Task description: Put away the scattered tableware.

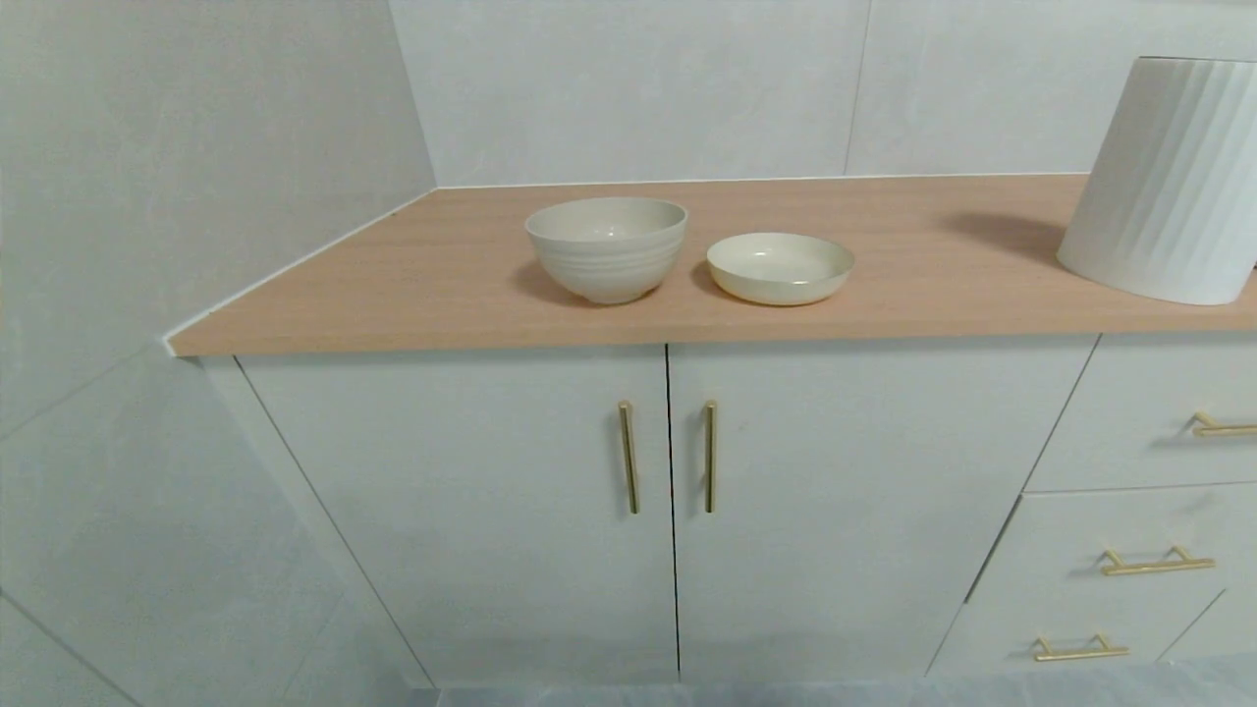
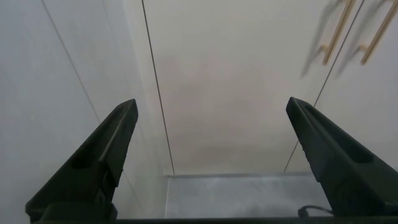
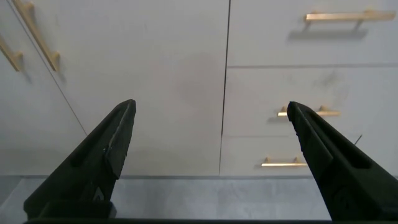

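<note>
- Left gripper [image 2: 211, 102]: jaws released and spread wide with nothing between them, low in front of the cabinet's left door [image 1: 462, 511], well below the deep bowl, with a strip of grey floor [image 2: 236, 193] under it
- Right gripper [image 3: 211, 104]: also released, jaws far apart and gripping nothing, low before the line where the right door [image 1: 854, 511] meets the drawers [image 1: 1129, 520], below the deep bowl and to its right
- Deep bowl [image 1: 606, 247]: cream with ribbed sides, standing upright on the wooden countertop [image 1: 393, 295] near its front edge
- Shallow dish [image 1: 780, 267]: cream, upright on the same countertop just to the right of the deep bowl, with a narrow gap between the two rims
- Both doors are shut, and their seam runs down almost straight below the deep bowl
- Gold bar handles [image 1: 628, 457] stand upright on either side of that seam
- Drawers sit below and well to the right of the deep bowl, three fronts stacked, each shut and carrying a level gold handle
- White ribbed container [image 1: 1169, 177]: tall and tapered, on the countertop well to the right of the deep bowl, cut off by the view's edge
- Pale tiled wall [image 1: 638, 88] rises behind the deep bowl and turns a corner to its left
</note>
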Tool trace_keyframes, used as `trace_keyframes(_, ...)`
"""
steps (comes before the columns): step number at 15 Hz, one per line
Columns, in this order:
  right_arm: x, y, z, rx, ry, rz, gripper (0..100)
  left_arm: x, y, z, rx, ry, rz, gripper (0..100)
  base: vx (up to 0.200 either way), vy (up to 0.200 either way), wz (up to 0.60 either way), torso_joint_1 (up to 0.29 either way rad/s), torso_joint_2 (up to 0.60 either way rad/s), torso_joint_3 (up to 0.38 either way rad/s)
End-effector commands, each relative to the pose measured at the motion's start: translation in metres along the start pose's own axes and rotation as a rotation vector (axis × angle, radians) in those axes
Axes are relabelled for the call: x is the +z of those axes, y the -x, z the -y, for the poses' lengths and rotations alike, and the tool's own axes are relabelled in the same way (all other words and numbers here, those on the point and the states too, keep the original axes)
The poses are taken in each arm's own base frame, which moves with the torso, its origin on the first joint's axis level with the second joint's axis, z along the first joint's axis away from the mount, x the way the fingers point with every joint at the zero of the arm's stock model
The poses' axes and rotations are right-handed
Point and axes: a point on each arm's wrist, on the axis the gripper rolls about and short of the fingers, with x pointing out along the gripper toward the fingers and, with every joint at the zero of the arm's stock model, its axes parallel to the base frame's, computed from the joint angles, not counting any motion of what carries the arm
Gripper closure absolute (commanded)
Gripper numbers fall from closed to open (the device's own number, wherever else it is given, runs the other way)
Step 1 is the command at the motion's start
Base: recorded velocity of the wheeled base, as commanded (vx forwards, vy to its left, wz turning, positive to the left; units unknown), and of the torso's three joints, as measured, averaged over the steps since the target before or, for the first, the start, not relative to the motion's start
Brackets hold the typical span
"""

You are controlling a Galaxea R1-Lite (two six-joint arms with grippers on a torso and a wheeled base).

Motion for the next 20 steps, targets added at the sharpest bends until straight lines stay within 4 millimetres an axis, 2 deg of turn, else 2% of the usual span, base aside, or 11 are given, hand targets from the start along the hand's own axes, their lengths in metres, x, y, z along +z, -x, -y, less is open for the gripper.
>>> trace_keyframes(1,0.000,0.000,0.000,0.000,0.000,0.000,0,0.000,0.000,0.000,0.000,0.000,0.001,0,0.000,0.000,0.00,-0.110,0.45,0.344)
trace_keyframes(5,0.000,0.000,0.000,0.000,0.002,0.000,0,0.000,0.000,0.000,0.000,0.000,0.001,0,0.000,0.000,0.00,-0.033,0.18,0.126)
trace_keyframes(16,0.001,0.000,0.000,0.007,0.049,0.001,0,0.000,0.000,0.000,0.000,0.000,0.001,0,0.000,0.000,0.00,0.000,0.00,0.000)
trace_keyframes(17,0.012,0.003,-0.001,0.020,0.046,0.043,0,0.000,0.000,0.000,0.000,0.000,0.001,0,0.000,0.000,0.00,0.000,0.00,0.000)
trace_keyframes(18,0.036,0.012,-0.002,0.057,0.026,0.116,0,0.000,0.000,0.000,0.000,0.000,0.001,0,0.000,0.000,0.00,0.000,0.00,0.000)
trace_keyframes(20,0.047,0.007,-0.004,0.163,0.004,0.006,0,0.000,0.000,0.000,0.000,0.000,0.001,0,0.000,0.000,0.00,0.000,0.00,0.000)
